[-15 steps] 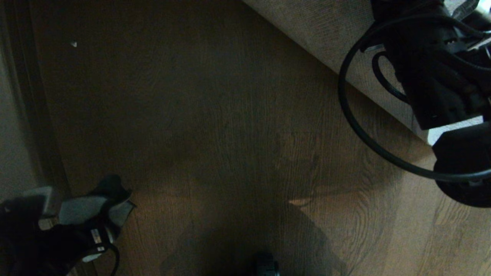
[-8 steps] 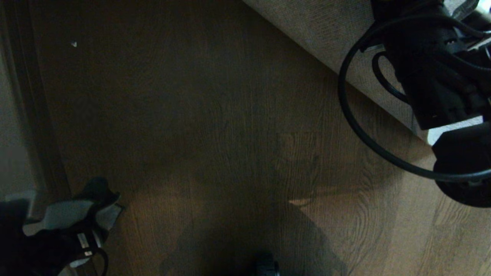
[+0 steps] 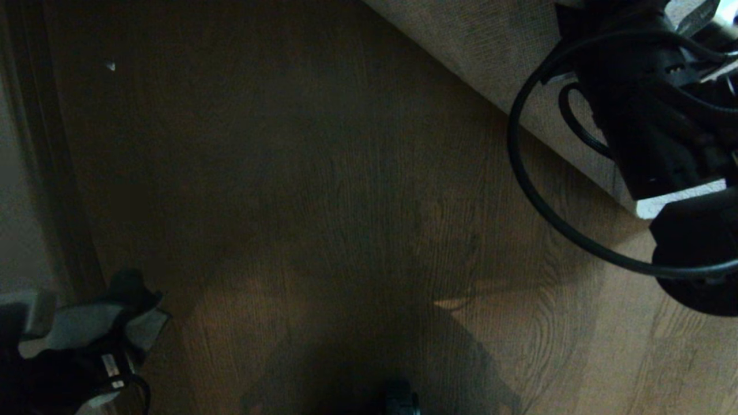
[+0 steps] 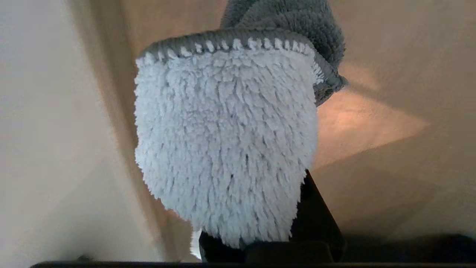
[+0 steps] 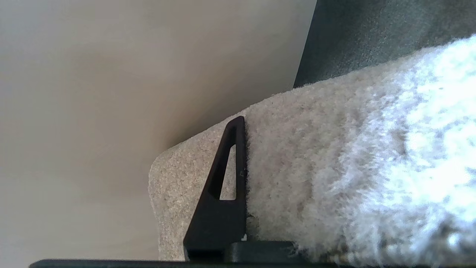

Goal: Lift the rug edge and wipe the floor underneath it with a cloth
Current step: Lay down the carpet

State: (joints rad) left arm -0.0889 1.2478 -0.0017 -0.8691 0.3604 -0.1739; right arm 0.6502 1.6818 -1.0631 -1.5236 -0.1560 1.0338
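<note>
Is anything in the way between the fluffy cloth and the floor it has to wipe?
Nothing visible. The left gripper holds the cloth beside bare floor, while the right gripper holds the rug edge up.

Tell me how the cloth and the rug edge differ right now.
The cloth is a small shaggy rag with a stitched grey border; the rug edge is part of a far bigger, short-pile piece with woven backing. The cloth is gripped by the left hand low at the left; the rug edge is raised by the right hand. Both are pale and plush.
</note>
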